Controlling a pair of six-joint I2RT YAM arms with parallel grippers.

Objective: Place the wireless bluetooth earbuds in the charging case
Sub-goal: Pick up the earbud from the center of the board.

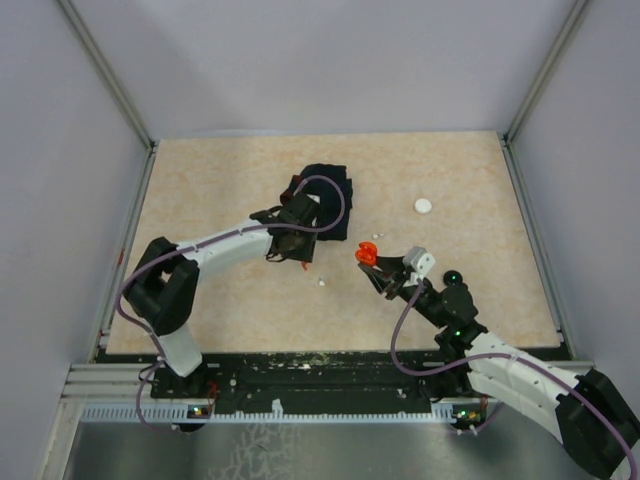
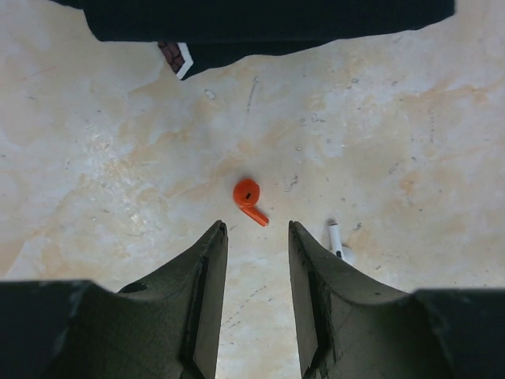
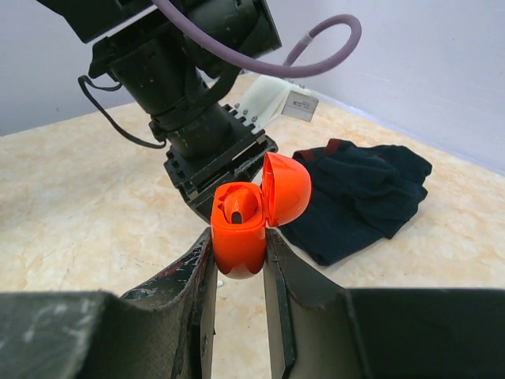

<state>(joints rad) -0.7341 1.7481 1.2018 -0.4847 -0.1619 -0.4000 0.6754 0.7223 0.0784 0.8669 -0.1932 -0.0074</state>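
An orange earbud (image 2: 248, 197) lies on the table just beyond the tips of my left gripper (image 2: 257, 229), which is open with nothing between its fingers. A white earbud (image 2: 335, 238) lies beside the right finger, partly hidden by it. In the top view the left gripper (image 1: 290, 245) points down near the dark cloth, with the orange earbud (image 1: 303, 267) at its tips. My right gripper (image 3: 238, 237) is shut on the orange charging case (image 3: 241, 229), held above the table with its lid (image 3: 286, 188) swung open. An orange shape with a dark slot sits inside the case.
A dark navy cloth (image 1: 325, 195) with red trim lies behind the left gripper. A white disc (image 1: 424, 206) sits at the back right. A small white piece (image 1: 321, 283) lies between the arms. A black round object (image 1: 454, 275) sits beside the right arm.
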